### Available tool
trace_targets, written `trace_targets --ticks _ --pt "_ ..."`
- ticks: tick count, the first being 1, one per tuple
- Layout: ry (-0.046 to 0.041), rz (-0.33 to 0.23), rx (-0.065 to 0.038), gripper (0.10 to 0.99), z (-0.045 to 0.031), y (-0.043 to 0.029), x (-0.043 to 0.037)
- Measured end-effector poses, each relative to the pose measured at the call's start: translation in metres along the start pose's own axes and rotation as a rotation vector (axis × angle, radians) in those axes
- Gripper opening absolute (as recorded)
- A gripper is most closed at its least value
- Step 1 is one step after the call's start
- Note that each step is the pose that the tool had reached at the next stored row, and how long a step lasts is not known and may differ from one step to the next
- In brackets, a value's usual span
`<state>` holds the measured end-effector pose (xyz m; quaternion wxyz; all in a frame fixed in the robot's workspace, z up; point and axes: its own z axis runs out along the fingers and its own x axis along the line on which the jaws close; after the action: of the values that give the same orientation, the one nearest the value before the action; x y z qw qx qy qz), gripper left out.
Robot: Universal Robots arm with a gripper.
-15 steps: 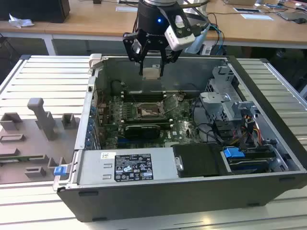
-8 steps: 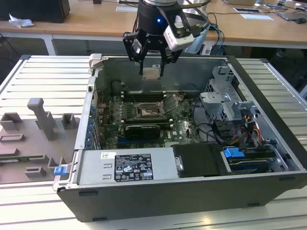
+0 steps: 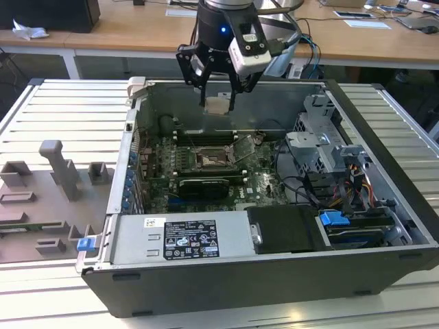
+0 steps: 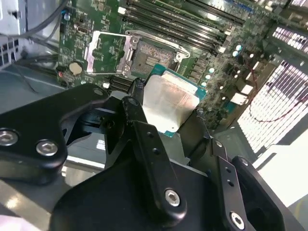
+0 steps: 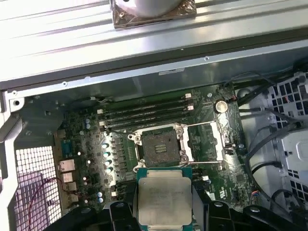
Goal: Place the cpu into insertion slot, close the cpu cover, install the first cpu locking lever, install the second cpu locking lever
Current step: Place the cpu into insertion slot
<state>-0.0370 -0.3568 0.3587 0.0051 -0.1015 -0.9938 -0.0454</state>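
The end effector (image 3: 219, 103) was closed on opposite edges of the cpu (image 5: 164, 204), held well above the uncovered insertion slot (image 5: 159, 147); chip judged light, rigid, with a fragile underside, so edge grip appropriate.

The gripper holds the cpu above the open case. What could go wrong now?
The cpu is pinched at its edges by the gripper, so it might slip onto the motherboard. If it comes down tilted or off-centre, it could harm the insertion slot. The gripper might also strike the open cpu cover beside it.
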Motion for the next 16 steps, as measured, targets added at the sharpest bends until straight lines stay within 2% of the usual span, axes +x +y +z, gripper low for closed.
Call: trace_targets --ticks 16 --pt "-0.023 0.257 -0.005 0.541 0.0022 -0.0002 0.0"
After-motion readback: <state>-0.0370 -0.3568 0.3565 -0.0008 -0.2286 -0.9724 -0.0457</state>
